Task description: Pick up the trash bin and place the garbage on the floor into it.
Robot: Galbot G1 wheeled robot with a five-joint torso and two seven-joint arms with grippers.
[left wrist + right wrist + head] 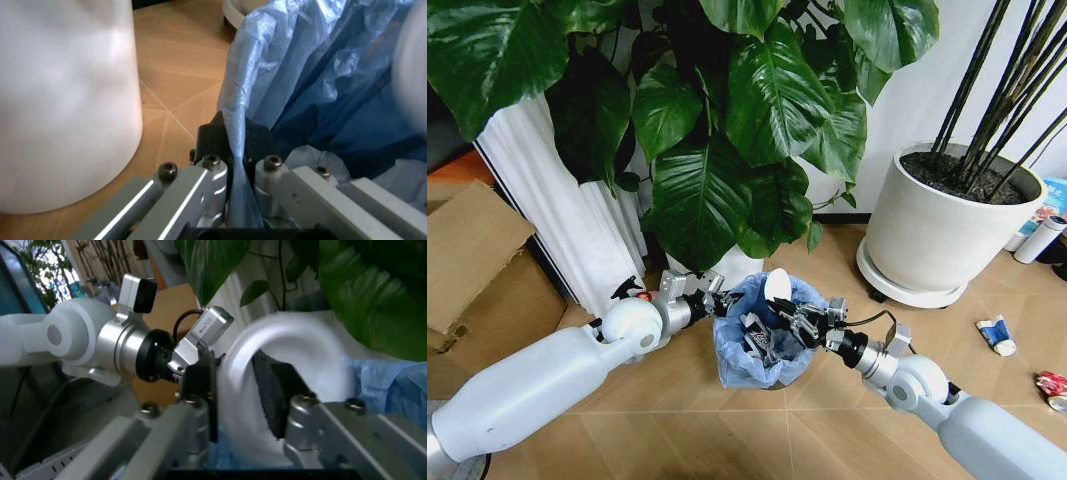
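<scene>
Head view: from high up, looking forward and down at the wood floor (677, 400), with the trash bin (757, 350) in the middle and both arms reaching in from below. Left wrist view: very close, looking along the left gripper (233, 165) at the blue bag liner (300, 75), floor behind. Right wrist view: also very close, facing across the bin toward the left arm (80, 335); a blurry white thing, maybe a disc (287, 365), up front. Shared by all three: the bin's blue liner.
</scene>
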